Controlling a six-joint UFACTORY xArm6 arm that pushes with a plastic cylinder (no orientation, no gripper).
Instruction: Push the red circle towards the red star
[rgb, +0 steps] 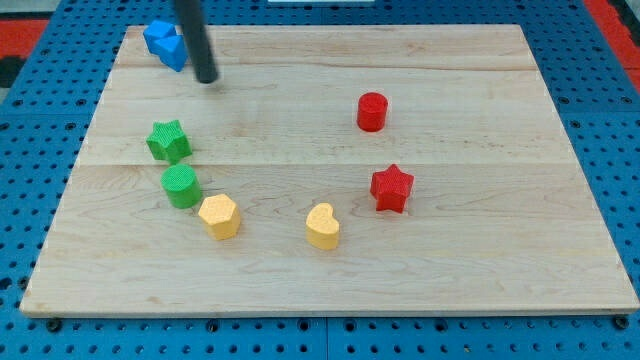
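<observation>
Tabletop: a pale wooden tabletop (480, 260) of joined planks lies on a blue perforated base (620, 150); no containers are on it, and every block rests directly on the wood.
Rod: the straight dark rod comes down from the view's top, and my tip (206, 78) is moving fast just over the wood near the top left.
Pincer: the arm carries no pincer, only the rod, so there is no open or closed state to report.
Blue blocks: two blue plastic blocks (165, 43), shapes unclear, sit touching each other just left of my tip.
Red circle: the red plastic cylinder block (372, 111) stands right of centre, well apart from my tip.
Red star: the red plastic star block (391, 188) lies near the red circle, toward the view's bottom and slightly right.
Green blocks: a green plastic star block (168, 140) sits above a green plastic cylinder block (181, 186) at the left.
Yellow blocks: a yellow plastic hexagon-like block (218, 216) and a yellow plastic heart block (322, 226) lie toward the bottom.
</observation>
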